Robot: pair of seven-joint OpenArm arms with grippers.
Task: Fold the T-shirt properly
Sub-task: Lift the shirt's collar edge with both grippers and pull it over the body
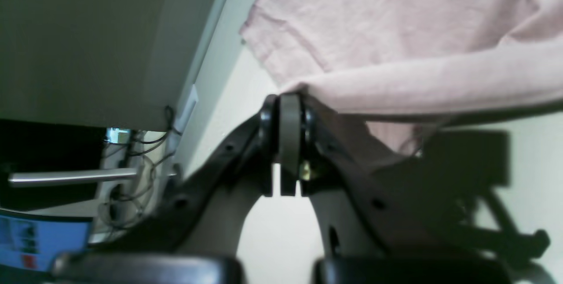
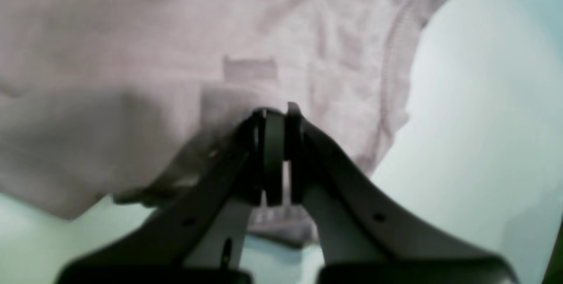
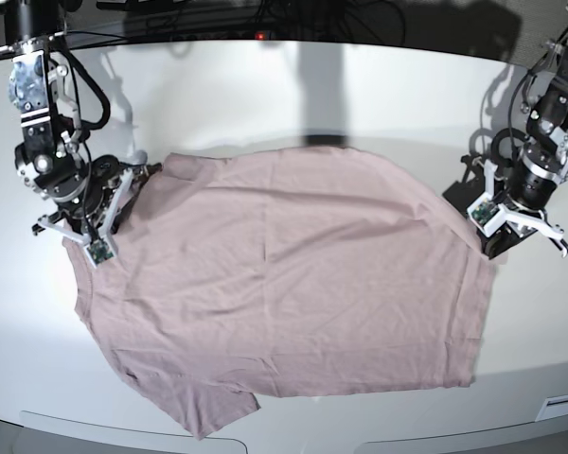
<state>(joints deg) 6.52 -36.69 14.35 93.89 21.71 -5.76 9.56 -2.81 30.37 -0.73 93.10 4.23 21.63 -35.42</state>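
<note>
Left wrist view: one left tool [image 1: 290, 143] had its pads pressed together on a raised fold of the one T-shirt [image 1: 396, 33], which stretched away to the right above the white surface [image 1: 281, 240]. Right wrist view: one right tool [image 2: 275, 152] was closed narrow with pink cloth bunched at its tips, the T-shirt [image 2: 132, 55] spreading up and left. Base view: one T-shirt [image 3: 284, 284] lay spread mid-surface [image 3: 265, 85], two tools at opposite edges, right tool [image 3: 123, 184] at the picture's left edge of the shirt, left tool [image 3: 473, 203] at its right.
</note>
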